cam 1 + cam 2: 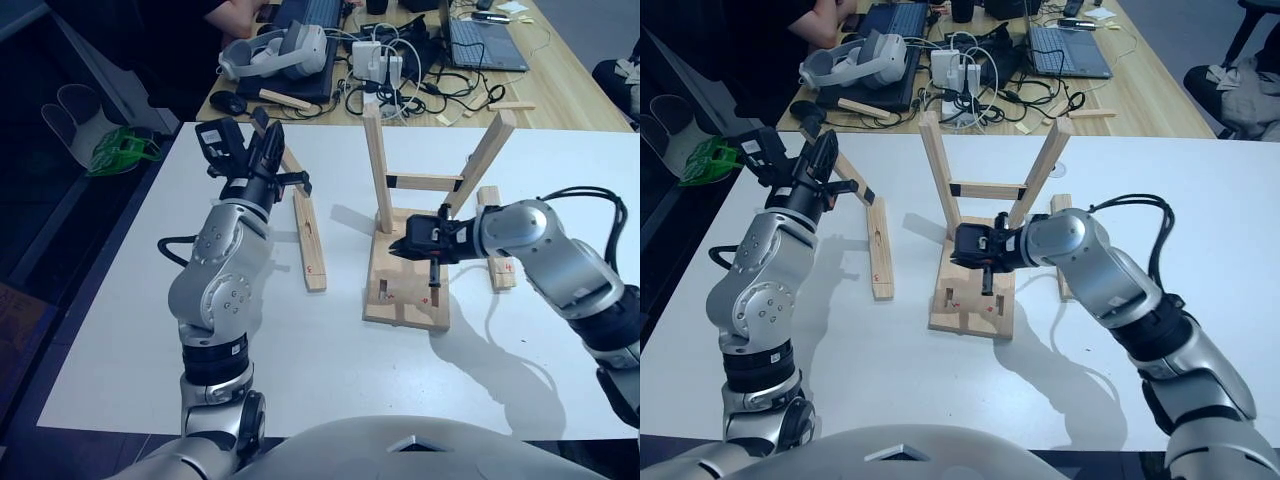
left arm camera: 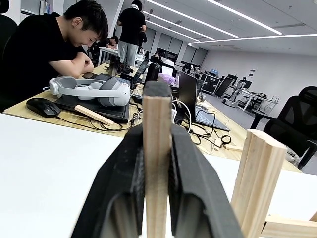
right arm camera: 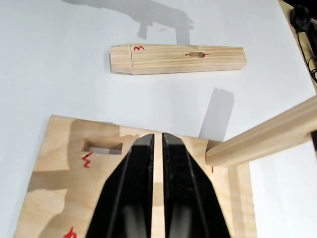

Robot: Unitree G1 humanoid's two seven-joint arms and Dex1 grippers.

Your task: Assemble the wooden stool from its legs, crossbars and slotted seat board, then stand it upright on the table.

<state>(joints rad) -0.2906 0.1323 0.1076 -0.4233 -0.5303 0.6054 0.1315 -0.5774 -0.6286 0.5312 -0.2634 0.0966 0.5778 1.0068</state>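
Seat board (image 1: 403, 305) lies flat on the white table (image 1: 120, 330), just right of centre in the head view. Two legs stand in it: an upright leg (image 1: 377, 165) at its far left corner and a slanted leg (image 1: 483, 160) leaning toward the upper right. A short crossbar (image 1: 425, 182) with black ends joins them.

The right gripper (image 1: 400, 247) hovers low over the board at the foot of these legs, pointing toward the picture's left. Its fingers (image 3: 181, 193) are drawn nearly together, with a thin slit between them. In the wrist view an open slot (image 3: 102, 147) marked in red shows in the board beside them, and the foot of one standing leg meets the board just by the fingers.

A loose leg (image 3: 178, 58), slotted and marked in red, lies flat on the table just past the board's edge. In the head view it sits right of the board, partly behind the right arm.

Up and left of centre, the left gripper (image 1: 268, 135) is clamped on a held crossbar (image 2: 157, 173), whose black-capped end sticks out past the fingertips. This second crossbar (image 1: 292, 181) with black ends is not joined to the second loose leg (image 1: 310, 240). That leg slopes down the picture flat on the table, left of the seat board and apart from it.

Along the top of the frame runs a wooden desk (image 1: 560, 90) carrying a headset (image 1: 275, 50), a laptop (image 1: 487, 45) and tangled cables.
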